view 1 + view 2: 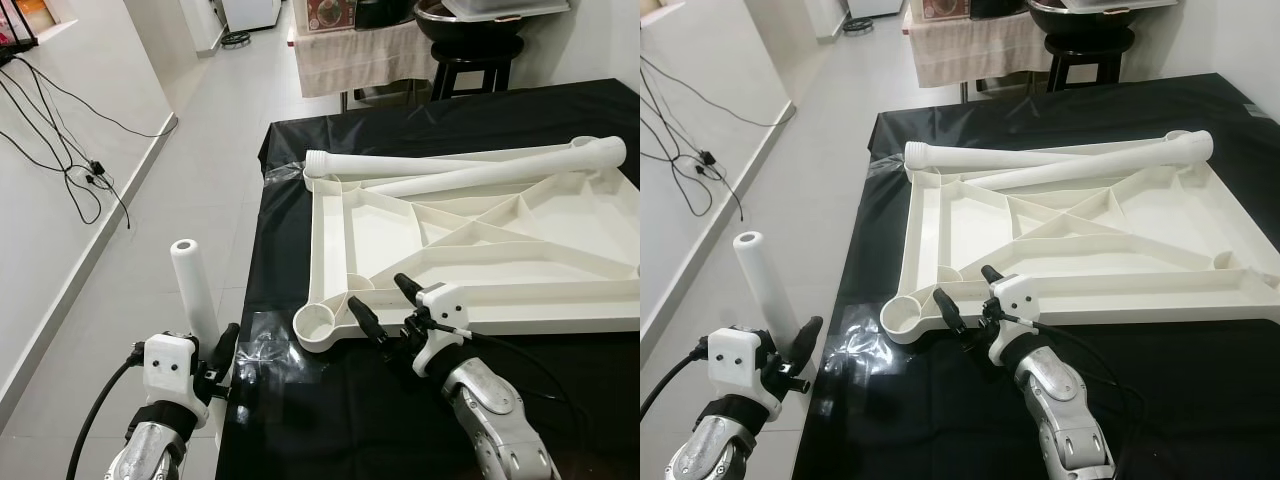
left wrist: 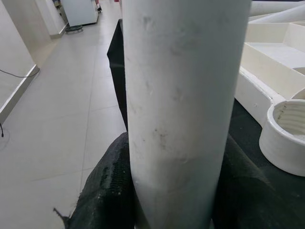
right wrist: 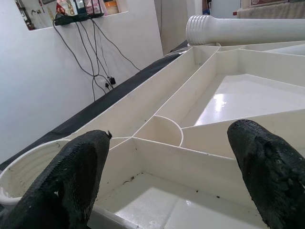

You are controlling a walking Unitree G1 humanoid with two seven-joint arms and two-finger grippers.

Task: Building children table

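A white plastic tabletop [image 1: 470,240] lies upside down on the black-covered table [image 1: 330,420], its ribbed underside facing up. Its near corner has a round threaded leg socket [image 1: 318,328]. Two white table legs [image 1: 440,165] lie across its far part. My left gripper [image 1: 205,365] is shut on a third white leg [image 1: 194,288], held upright to the left of the table edge. My right gripper [image 1: 385,310] is open, its fingers [image 3: 71,176] reaching over the tabletop's near rim just right of the socket.
Tiled floor [image 1: 180,200] runs along the left of the table, with black cables [image 1: 70,160] by the white wall. At the back stand a cloth-covered table [image 1: 360,55] and a dark stool [image 1: 475,60].
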